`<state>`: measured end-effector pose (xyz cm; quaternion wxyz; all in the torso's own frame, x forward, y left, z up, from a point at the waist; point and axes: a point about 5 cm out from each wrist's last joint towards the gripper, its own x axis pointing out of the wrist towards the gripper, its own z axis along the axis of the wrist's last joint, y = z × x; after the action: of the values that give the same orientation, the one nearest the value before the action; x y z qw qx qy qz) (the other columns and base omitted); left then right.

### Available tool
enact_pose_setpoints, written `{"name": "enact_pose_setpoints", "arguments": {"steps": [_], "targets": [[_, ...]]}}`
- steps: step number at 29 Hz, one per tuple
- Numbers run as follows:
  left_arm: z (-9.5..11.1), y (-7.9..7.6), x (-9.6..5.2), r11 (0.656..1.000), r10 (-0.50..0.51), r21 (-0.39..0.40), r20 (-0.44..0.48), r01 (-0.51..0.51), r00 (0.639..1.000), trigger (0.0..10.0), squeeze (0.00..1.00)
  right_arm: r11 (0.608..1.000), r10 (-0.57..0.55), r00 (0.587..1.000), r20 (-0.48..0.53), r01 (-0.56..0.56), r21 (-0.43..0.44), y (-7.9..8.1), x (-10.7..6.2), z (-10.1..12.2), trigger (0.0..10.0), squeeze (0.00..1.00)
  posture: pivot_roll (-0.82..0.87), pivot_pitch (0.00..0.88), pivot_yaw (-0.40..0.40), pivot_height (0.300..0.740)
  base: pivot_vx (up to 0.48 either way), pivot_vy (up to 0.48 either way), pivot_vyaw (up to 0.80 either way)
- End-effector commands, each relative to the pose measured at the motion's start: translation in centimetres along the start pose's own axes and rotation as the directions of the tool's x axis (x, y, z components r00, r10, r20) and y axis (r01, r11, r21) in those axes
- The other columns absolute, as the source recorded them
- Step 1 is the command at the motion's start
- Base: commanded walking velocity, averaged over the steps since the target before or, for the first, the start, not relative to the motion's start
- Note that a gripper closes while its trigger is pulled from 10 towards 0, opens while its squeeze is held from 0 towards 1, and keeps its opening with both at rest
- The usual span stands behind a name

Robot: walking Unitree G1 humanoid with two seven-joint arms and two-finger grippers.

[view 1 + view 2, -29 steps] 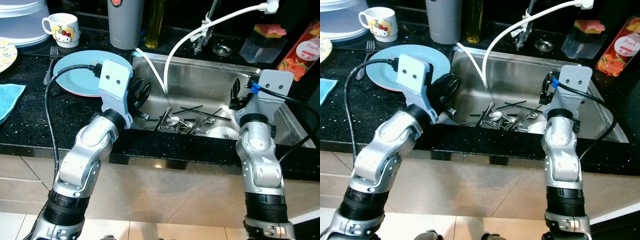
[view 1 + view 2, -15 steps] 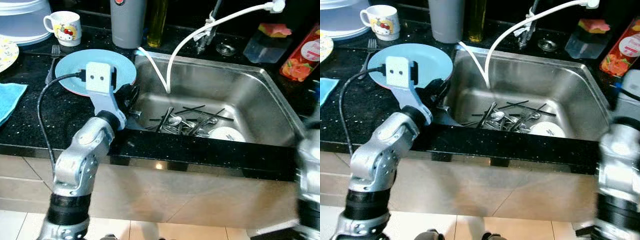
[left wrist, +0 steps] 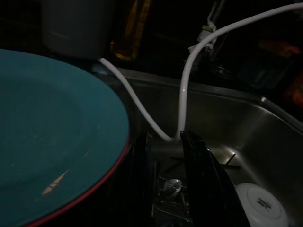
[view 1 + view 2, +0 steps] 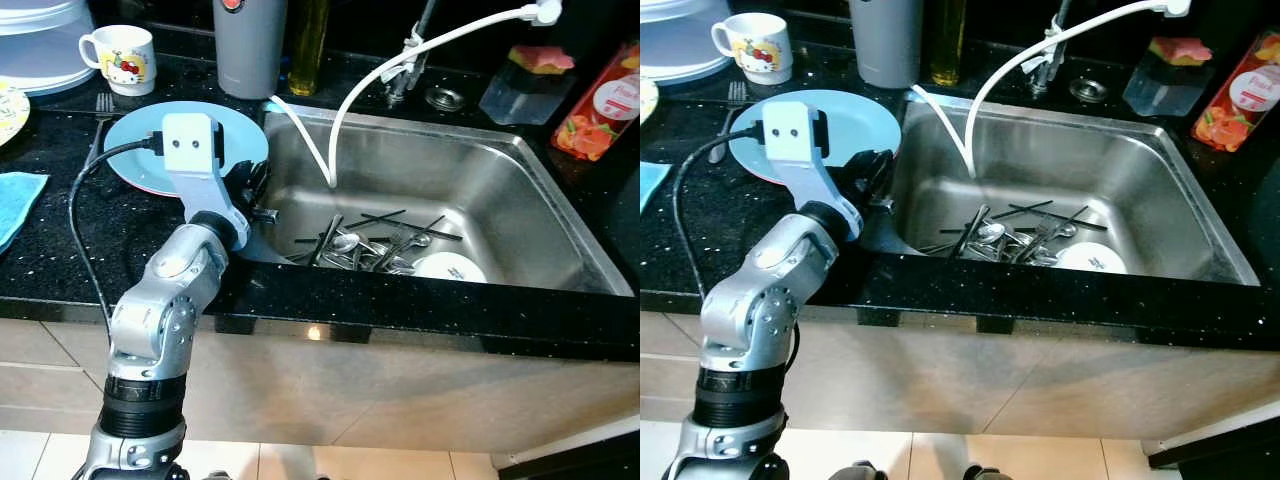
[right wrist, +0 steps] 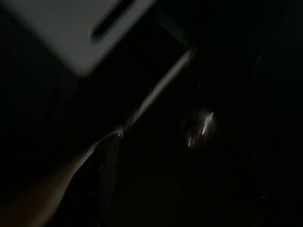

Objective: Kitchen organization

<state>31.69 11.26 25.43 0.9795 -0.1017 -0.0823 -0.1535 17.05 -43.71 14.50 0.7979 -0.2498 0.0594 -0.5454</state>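
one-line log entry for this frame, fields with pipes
left hand: at sink's left rim, beside blue plate | holding: nothing seen | sink: cutlery pile, white dish | right arm: moving

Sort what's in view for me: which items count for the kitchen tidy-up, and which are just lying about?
Job items:
left gripper
round light blue plate
pile of metal cutlery
small white dish
stainless steel sink

Lying about:
white cartoon mug
grey cylindrical container
white hose
red carton
blue cloth
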Motion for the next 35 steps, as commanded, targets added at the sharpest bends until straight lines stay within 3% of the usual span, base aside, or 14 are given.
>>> {"name": "enact_pose_setpoints", "arguments": {"steps": [1,8,14,16,22,23,24,25,26,27,28,30,32,35], "targets": [[-0.1,-0.1,0.3,1.000,0.004,0.010,-0.004,-0.004,1.000,10.0,0.00,0.999,0.034,0.994,-0.101,-0.038,-0.031,0.6,-1.4,-3.1,10.0,0.00,0.15,0.112,-0.120,0.740,0.000,0.000,0.00],[0.1,0.1,0.3,0.999,0.014,0.032,-0.003,-0.013,1.000,10.0,0.00,0.992,0.067,0.970,-0.233,-0.091,-0.092,0.7,-3.9,-7.7,10.0,0.00,0.16,0.113,-0.120,0.740,0.000,0.000,0.00],[0.2,0.2,0.5,1.000,-0.009,0.003,-0.033,0.009,0.999,10.0,0.00,0.967,0.189,0.901,-0.389,-0.240,-0.087,1.7,-7.6,-12.0,10.0,0.00,0.16,0.113,-0.119,0.740,0.000,0.000,0.00],[0.5,-0.1,0.7,0.998,-0.024,0.064,-0.021,0.025,1.000,10.0,0.00,0.922,0.312,0.827,-0.468,-0.382,-0.059,3.0,-10.3,-13.9,10.0,0.00,0.16,0.111,-0.122,0.740,0.000,0.000,0.00],[0.6,0.1,0.8,0.995,-0.014,0.096,-0.011,0.015,1.000,10.0,0.00,0.848,0.444,0.715,-0.541,-0.530,-0.004,4.4,-13.0,-15.6,10.0,0.00,0.16,0.111,-0.120,0.740,0.000,0.000,0.00],[0.7,0.4,0.8,0.992,0.001,0.129,-0.003,-0.001,1.000,10.0,0.00,0.805,0.506,0.648,-0.570,-0.591,0.043,5.1,-14.4,-16.1,10.0,0.00,0.16,0.111,-0.119,0.740,0.000,0.000,0.00],[0.6,0.5,0.8,0.989,-0.006,0.149,-0.005,0.007,1.000,10.0,0.00,0.717,0.595,0.527,-0.606,-0.689,0.105,6.4,-16.9,-17.0,10.0,0.00,0.16,0.111,-0.120,0.740,0.000,0.000,0.00],[0.6,0.6,0.7,0.990,-0.004,0.142,-0.003,0.005,1.000,10.0,0.00,0.656,0.645,0.458,-0.612,-0.742,0.136,7.2,-18.3,-17.2,10.0,0.00,0.17,0.111,-0.119,0.740,0.000,0.000,0.00],[0.6,0.6,0.7,0.990,-0.004,0.142,-0.003,0.005,1.000,10.0,0.00,0.656,0.645,0.458,-0.612,-0.742,0.136,7.2,-18.3,-17.2,10.0,0.00,0.17,0.111,-0.119,0.740,0.000,0.000,0.00],[0.7,0.7,0.7,0.990,0.004,0.142,0.004,-0.005,1.000,10.0,0.00,0.577,0.697,0.360,-0.620,-0.795,0.186,8.2,-20.1,-17.4,10.0,0.00,0.17,0.110,-0.119,0.740,0.000,0.000,0.00],[0.7,0.7,0.7,0.990,0.004,0.142,0.004,-0.005,1.000,10.0,0.00,0.577,0.697,0.360,-0.620,-0.795,0.186,8.2,-20.1,-17.4,10.0,0.00,0.17,0.110,-0.119,0.740,0.000,0.000,0.00],[0.8,0.7,0.6,0.988,0.005,0.156,0.016,-0.008,1.000,10.0,0.00,0.508,0.732,0.281,-0.620,-0.832,0.224,9.3,-21.9,-17.3,10.0,0.00,0.18,0.105,-0.122,0.740,0.000,0.000,0.00],[0.9,0.7,0.6,0.986,0.003,0.169,0.021,-0.006,1.000,10.0,0.00,0.482,0.746,0.250,-0.617,-0.842,0.242,10.0,-22.6,-17.1,10.0,0.00,0.18,0.105,-0.122,0.740,0.000,0.000,0.00],[0.9,0.6,0.5,0.983,0.002,0.186,0.029,-0.007,1.000,10.0,0.00,0.460,0.762,0.242,-0.601,-0.855,0.239,11.8,-23.3,-16.2,10.0,0.00,0.19,0.093,-0.125,0.740,0.000,0.000,0.00]]}}
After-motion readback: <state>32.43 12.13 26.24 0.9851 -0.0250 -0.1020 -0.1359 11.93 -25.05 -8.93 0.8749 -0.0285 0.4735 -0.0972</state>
